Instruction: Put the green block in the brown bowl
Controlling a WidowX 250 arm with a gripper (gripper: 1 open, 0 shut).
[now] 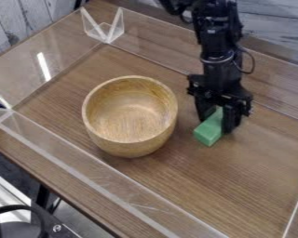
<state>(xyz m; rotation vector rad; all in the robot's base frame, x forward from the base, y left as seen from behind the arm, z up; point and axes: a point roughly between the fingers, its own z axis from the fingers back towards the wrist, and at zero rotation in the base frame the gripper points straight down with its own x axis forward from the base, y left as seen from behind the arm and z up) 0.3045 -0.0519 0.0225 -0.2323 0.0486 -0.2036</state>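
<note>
The green block [209,135] lies low on the wooden table just right of the brown bowl [127,144], a small gap between them. My gripper [220,119] comes down almost vertically from the black arm and its two black fingers [234,119] clamp the block's far end, so that end is hidden. The block's near end shows below the fingers, at or just above the tabletop. The bowl is upright with nothing inside it.
A clear acrylic wall [40,65] fences the wooden table [177,186] on the left, back and front. A small clear folded stand [104,26] sits at the back left. Bare tabletop lies in front of and right of the block.
</note>
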